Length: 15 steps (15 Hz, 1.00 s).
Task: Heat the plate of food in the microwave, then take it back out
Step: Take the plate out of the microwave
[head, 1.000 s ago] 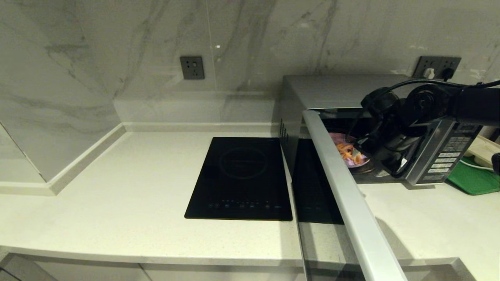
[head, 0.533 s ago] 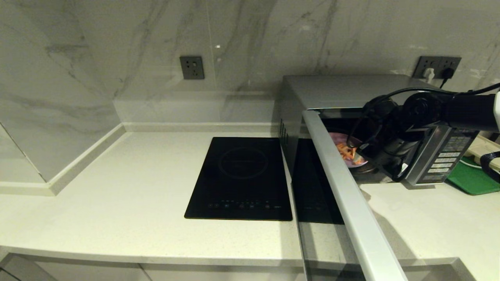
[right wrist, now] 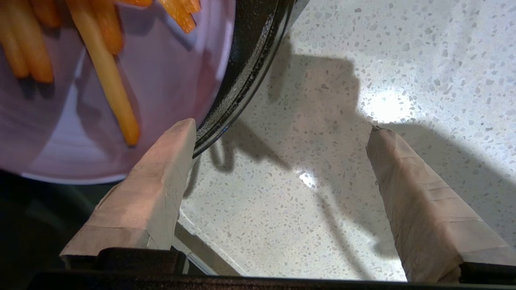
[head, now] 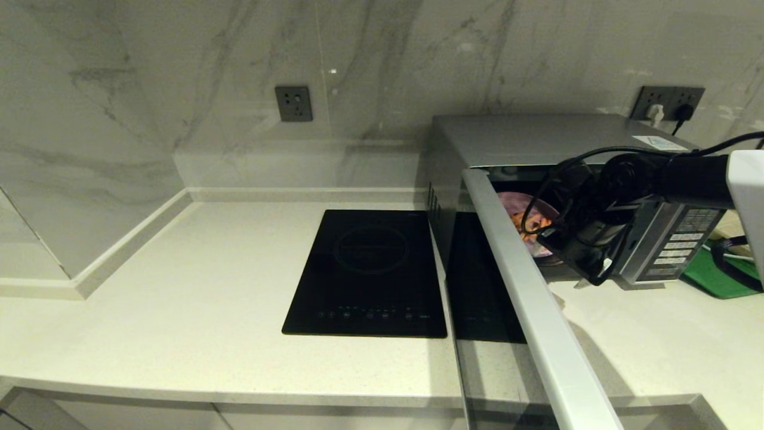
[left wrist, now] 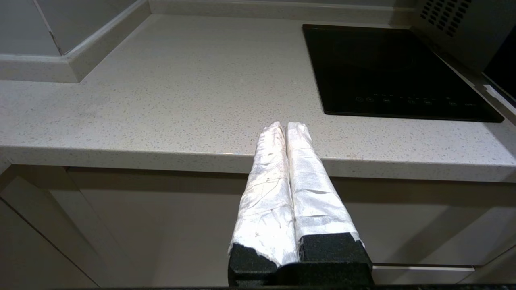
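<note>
Round pale lilac plate of orange-yellow fries [right wrist: 92,133] sits inside open silver microwave [head: 537,140]. Right pincer [right wrist: 282,129] wide, empty, at plate's near rim. Plate likely rigid, light, slick; fries loose; grip rim, keep level. Left pincer [left wrist: 287,128] closed, parked.

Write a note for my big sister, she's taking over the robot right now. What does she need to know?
Right gripper: open, empty, at the mouth of the microwave, beside the plate of food.
Left gripper: shut, empty, parked above counter height.
Plate of fries sits inside the microwave on its dark turntable; the door stands wide open.
Done: plate is in. I cannot tell whether heating has happened.
Left: if not heated, shut the door, heat, reopen; then take the plate out.
</note>
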Motion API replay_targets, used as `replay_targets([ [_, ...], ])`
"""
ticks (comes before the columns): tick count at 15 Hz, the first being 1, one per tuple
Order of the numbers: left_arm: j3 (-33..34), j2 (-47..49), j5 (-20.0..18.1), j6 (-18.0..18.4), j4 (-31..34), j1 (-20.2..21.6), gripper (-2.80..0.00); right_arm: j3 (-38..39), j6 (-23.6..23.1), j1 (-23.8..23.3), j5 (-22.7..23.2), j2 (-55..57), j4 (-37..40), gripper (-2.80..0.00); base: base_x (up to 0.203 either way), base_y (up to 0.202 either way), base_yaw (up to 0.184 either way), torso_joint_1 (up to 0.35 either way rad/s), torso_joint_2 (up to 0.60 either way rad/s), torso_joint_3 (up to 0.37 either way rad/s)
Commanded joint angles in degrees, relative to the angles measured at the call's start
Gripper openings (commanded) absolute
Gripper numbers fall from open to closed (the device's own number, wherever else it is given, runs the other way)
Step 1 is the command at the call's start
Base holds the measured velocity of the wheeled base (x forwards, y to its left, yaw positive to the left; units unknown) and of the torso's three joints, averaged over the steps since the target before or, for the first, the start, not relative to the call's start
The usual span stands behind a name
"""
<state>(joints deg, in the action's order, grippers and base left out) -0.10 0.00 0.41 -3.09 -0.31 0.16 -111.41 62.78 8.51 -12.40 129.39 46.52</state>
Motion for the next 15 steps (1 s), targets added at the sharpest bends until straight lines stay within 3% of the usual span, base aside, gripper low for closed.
replay_targets([
  [1, 0.01, 0.0, 0.02, -0.06, -0.04, 0.02, -2.8, -0.4, 0.32, 0.02, 0.01, 0.33, 0.33, 0.0, 0.0, 0.0, 0.0, 0.0, 0.0, 0.0],
  [15, 0.01, 0.0, 0.02, -0.07, -0.04, 0.02, -2.8, -1.44, 0.32, 0.02, 1.94, 1.38, -4.6, 0.0, 0.0, 0.0, 0.0, 0.0, 0.0, 0.0],
])
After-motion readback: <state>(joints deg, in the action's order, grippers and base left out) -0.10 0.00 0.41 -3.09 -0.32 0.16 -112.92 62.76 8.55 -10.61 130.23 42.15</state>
